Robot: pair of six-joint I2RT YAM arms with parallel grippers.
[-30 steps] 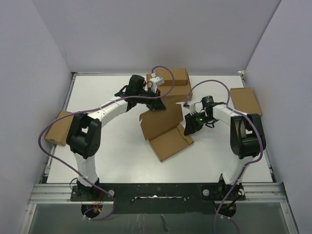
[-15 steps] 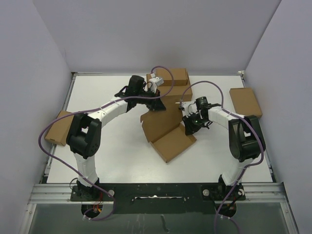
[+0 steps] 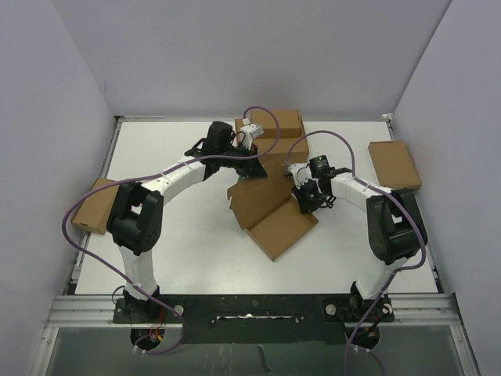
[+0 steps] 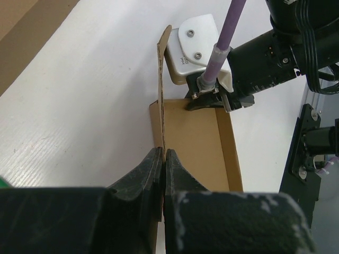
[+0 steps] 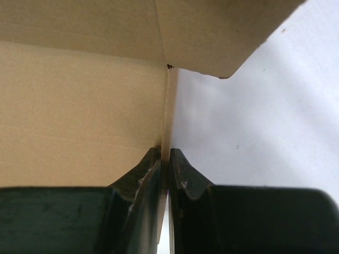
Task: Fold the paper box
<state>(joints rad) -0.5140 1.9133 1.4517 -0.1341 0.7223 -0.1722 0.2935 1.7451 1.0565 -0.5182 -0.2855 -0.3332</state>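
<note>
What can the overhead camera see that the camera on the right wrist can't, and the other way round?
Only the overhead view shows both arms, the left gripper pinching the far side of the paper box, and other cardboard boxes at the table's left edge, right edge and back. Only the right wrist view shows, close up, the right gripper shut on a thin upright wall of the box. Both show the paper box and the white table.
</note>
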